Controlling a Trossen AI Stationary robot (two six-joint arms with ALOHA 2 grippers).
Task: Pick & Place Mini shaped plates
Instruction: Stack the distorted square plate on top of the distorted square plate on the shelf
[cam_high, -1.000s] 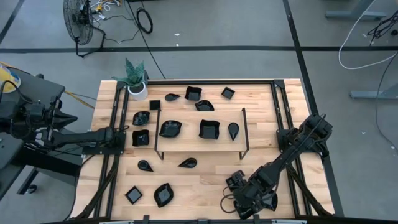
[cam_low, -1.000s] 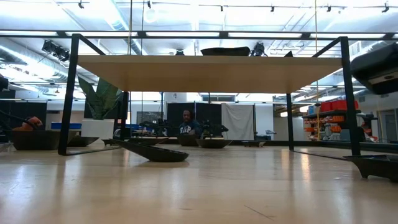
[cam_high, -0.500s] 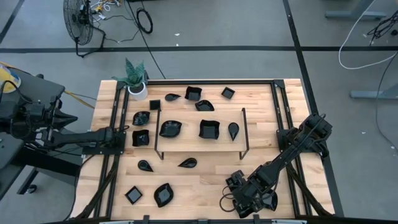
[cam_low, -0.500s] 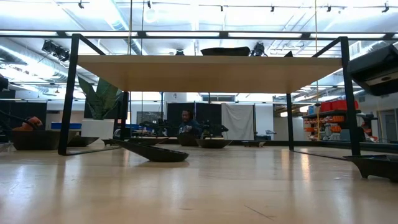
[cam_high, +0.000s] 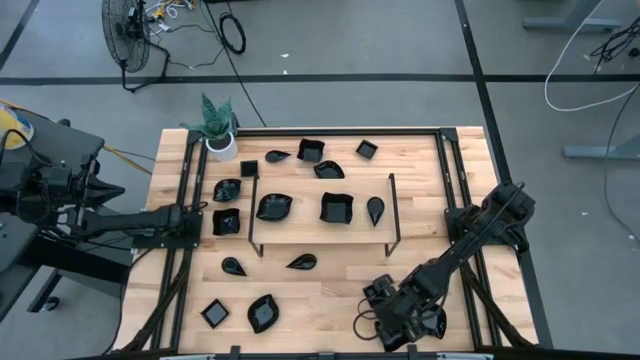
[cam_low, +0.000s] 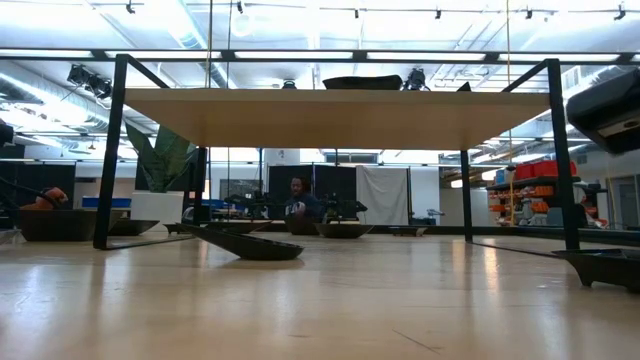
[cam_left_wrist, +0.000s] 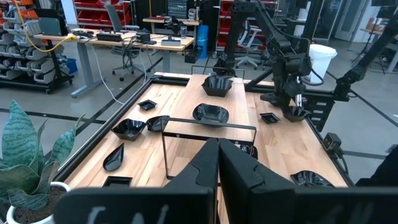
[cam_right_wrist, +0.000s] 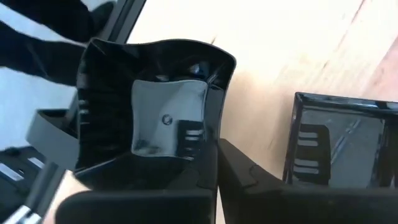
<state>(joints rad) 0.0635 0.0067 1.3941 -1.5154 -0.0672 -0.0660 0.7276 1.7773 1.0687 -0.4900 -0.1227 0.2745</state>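
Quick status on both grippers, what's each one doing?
Left gripper: shut, holding nothing, waiting at the table's left edge.
Right gripper: shut on the rim of a square mini plate near the front right.

A light wooden table (cam_high: 340, 285) was seen from above, with many mini shaped plates (cam_high: 336, 208) scattered over its top, square, teardrop and wavy-leaf dishes among them. A white pot with a green plant (cam_high: 220, 143) was set at its far left corner. A raised wooden shelf with black metal legs (cam_high: 320, 243) was placed across the middle, with several dishes on top.
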